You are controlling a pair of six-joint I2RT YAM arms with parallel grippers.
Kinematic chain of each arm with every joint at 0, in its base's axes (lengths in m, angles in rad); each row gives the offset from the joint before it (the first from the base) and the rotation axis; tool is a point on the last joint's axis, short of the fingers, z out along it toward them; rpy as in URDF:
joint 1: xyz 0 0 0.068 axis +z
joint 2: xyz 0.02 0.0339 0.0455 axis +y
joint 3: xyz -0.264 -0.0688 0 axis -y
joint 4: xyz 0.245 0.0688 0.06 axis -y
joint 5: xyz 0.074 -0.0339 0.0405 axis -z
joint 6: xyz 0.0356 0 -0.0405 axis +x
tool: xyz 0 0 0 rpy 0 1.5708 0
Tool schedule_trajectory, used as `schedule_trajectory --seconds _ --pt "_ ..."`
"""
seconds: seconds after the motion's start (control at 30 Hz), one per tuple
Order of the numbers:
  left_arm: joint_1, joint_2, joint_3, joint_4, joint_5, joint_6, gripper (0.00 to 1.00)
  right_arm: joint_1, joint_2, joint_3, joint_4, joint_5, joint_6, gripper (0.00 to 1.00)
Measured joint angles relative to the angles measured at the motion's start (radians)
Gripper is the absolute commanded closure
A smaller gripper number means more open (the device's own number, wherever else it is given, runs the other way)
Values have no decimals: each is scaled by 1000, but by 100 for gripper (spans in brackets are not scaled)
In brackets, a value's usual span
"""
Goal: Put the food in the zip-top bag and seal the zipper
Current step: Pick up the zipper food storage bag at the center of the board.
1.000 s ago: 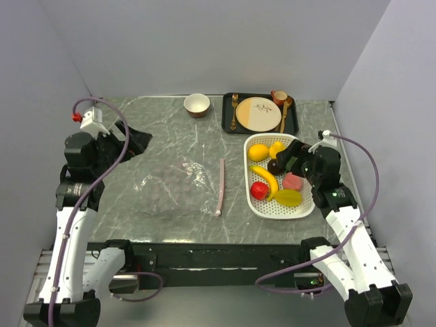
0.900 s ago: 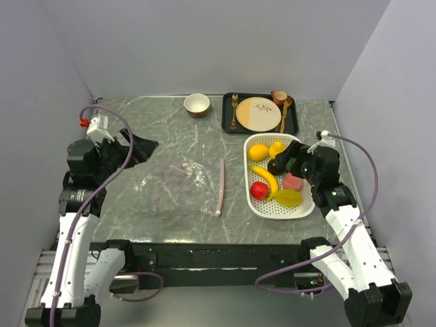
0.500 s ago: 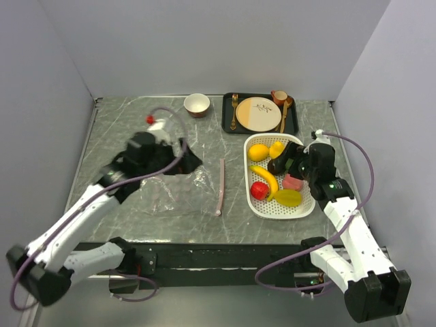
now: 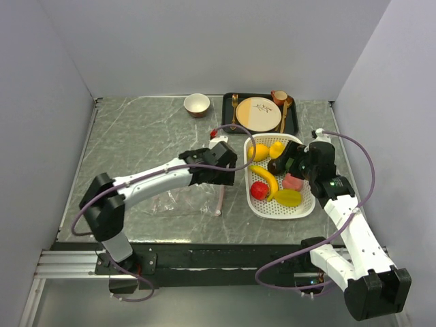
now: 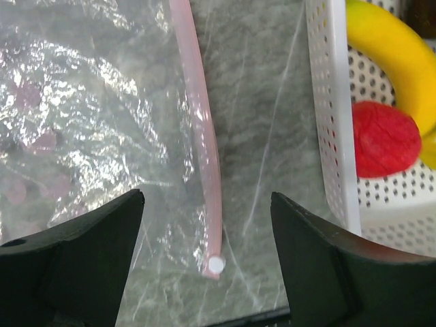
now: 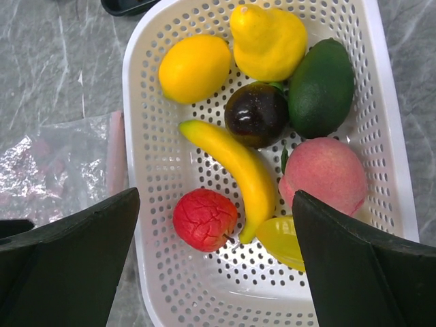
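My left pincer [image 5: 206,204] hangs spread wide above the counter [image 5: 272,102], its fingers on either side of the near end of the pink zipper [image 5: 203,136]. The clear zip-top bag [image 5: 82,116] lies flat on the zipper's left. My right pincer [image 6: 214,204] is likewise released, over the white basket [image 6: 146,225] — all the food [image 6: 238,167] sits in there, yellow star fruit nearest, round orange fruit [image 6: 194,68] farthest.

Bright, even light from overhead. Soft, faint shadows along the white basket [image 4: 283,212]. Left of the basket, white glare patches on the crinkled zip-top bag [image 5: 82,102]. Focus sharp throughout.
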Motion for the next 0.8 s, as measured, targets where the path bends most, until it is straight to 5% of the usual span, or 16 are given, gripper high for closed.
schedule_trajectory --seconds 0.47,0.8 --pt "-3 274 166 -39 -71 -45 46 0 3 0 0 -40 17 0" --pt "-1 325 183 -60 -86 -75 51 0 3 -3 0 -45 17 0"
